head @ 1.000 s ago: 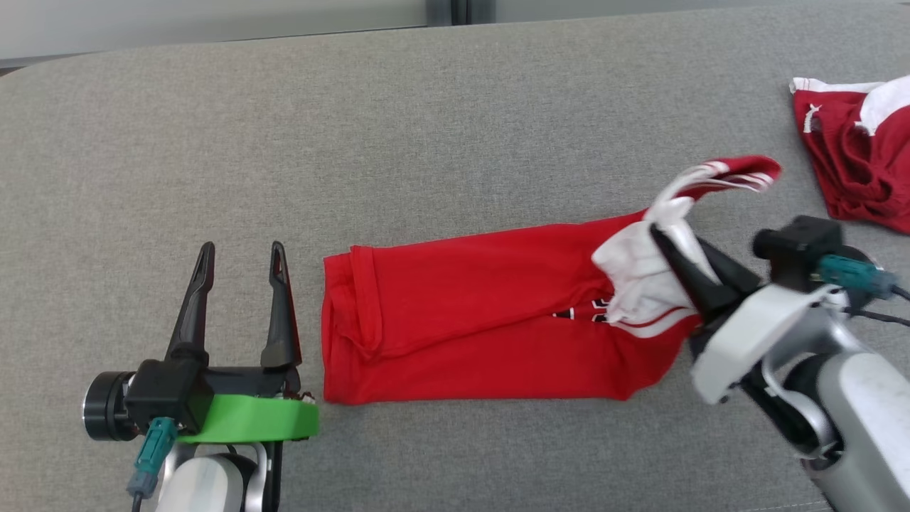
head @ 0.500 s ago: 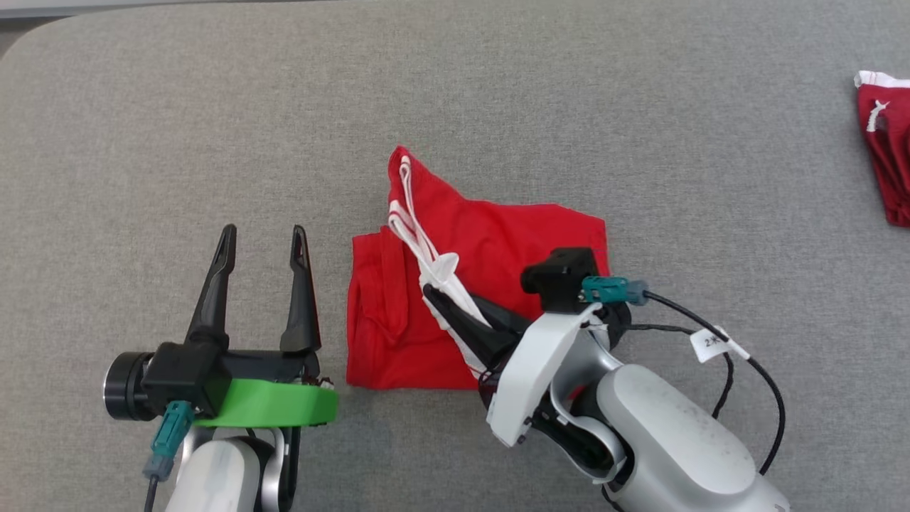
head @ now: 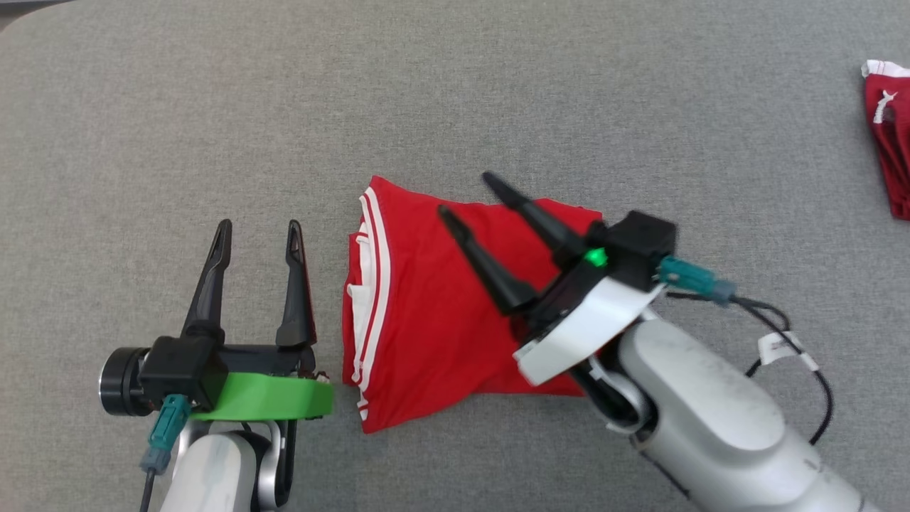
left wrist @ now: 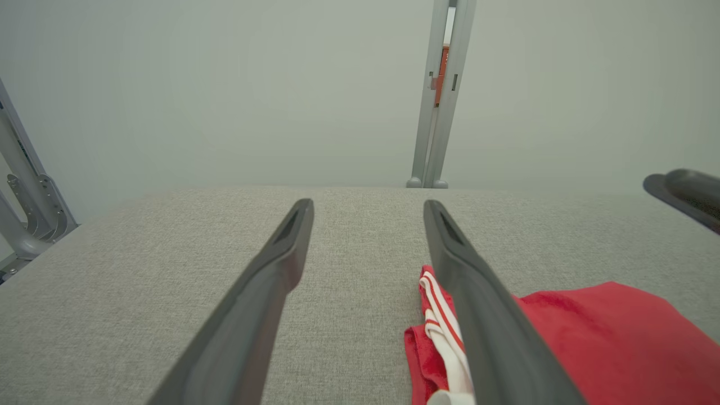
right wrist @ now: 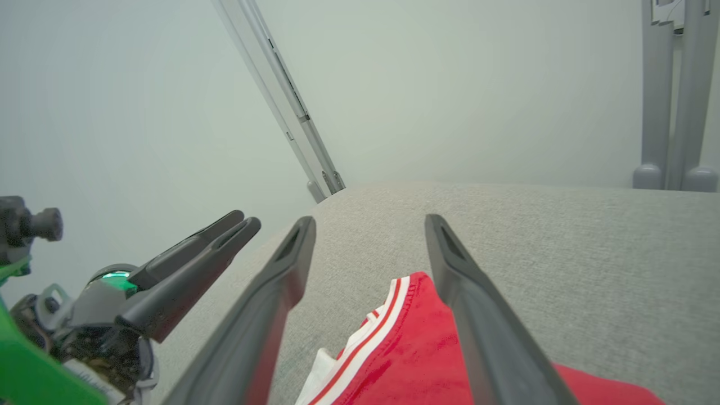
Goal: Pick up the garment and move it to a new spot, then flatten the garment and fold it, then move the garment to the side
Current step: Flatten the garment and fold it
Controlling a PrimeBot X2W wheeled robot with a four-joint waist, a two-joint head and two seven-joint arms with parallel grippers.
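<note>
My right fingers [head: 483, 259] stand spread and empty over the red jersey [head: 426, 313], doubled on the table [head: 213, 107]: fold apparently laid. My left fingers [head: 293, 284] are spread beside its striped edge.

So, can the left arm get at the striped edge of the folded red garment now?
Probably yes. The left end effector stands open just beside the garment, whose striped edge faces it, and nothing lies between them.

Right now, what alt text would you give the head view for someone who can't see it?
A folded red garment with white-striped trim lies on a grey fabric surface, with the right gripper open above it, holding nothing. The left gripper, also open, rests beside its left edge; a second red garment lies at the far right.
</note>
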